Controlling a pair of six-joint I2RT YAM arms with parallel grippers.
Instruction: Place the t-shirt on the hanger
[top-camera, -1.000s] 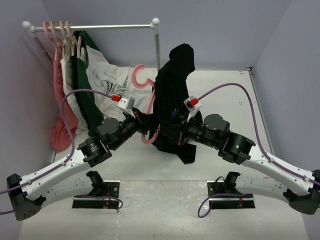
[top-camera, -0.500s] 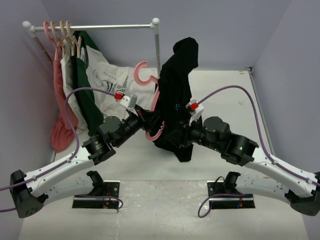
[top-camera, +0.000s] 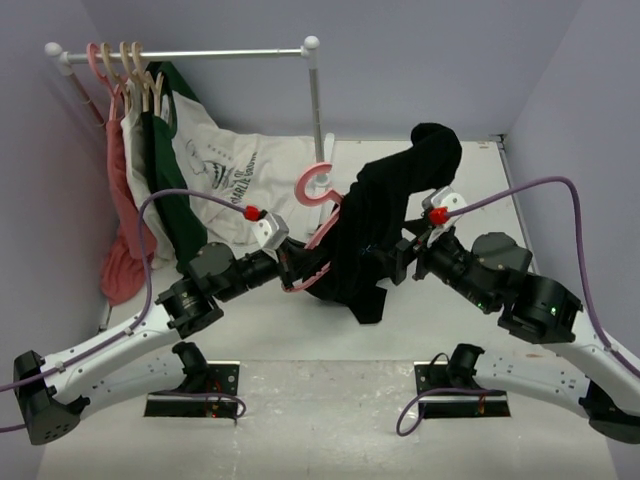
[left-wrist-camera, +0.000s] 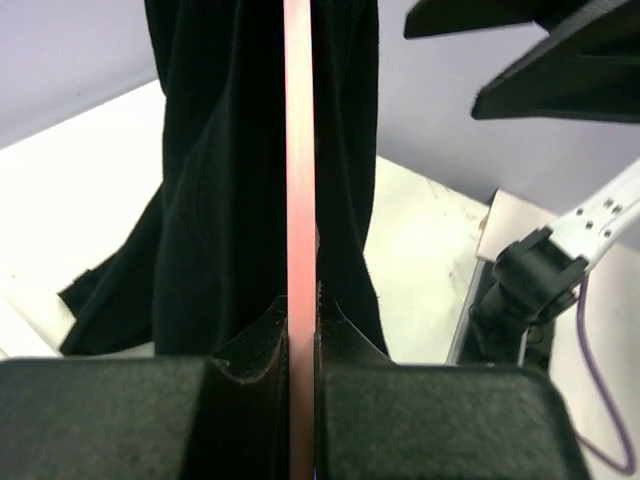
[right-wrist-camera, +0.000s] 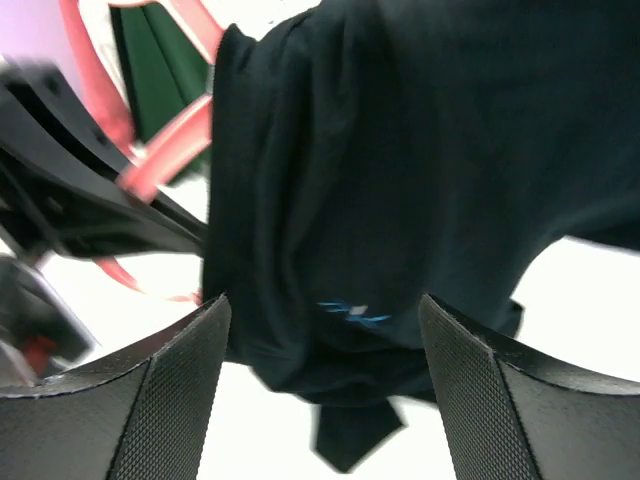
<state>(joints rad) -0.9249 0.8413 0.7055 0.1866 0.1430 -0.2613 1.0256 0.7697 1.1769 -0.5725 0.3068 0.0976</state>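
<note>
The pink hanger (top-camera: 318, 185) is held tilted above the table, hook up, with my left gripper (top-camera: 296, 268) shut on its lower bar. In the left wrist view the pink hanger bar (left-wrist-camera: 300, 180) runs straight up out of my shut left gripper (left-wrist-camera: 300, 345). The black t-shirt (top-camera: 372, 230) hangs draped over the hanger, one end bunched up high at the right. My right gripper (top-camera: 404, 256) stands open just right of the cloth. In the right wrist view my right gripper (right-wrist-camera: 325, 385) holds nothing, and the t-shirt (right-wrist-camera: 400, 170) with its blue print hangs beyond the fingers.
A clothes rack rail (top-camera: 190, 53) with its post (top-camera: 316, 100) stands at the back left. It carries a white printed shirt (top-camera: 225, 165), a dark green shirt (top-camera: 170, 195) and a pink garment (top-camera: 120, 250). Walls close in on both sides.
My right gripper has opened, let go of the t-shirt and drawn back to the right. The left arm has turned the hanger a little, and the shirt has shifted rightwards.
</note>
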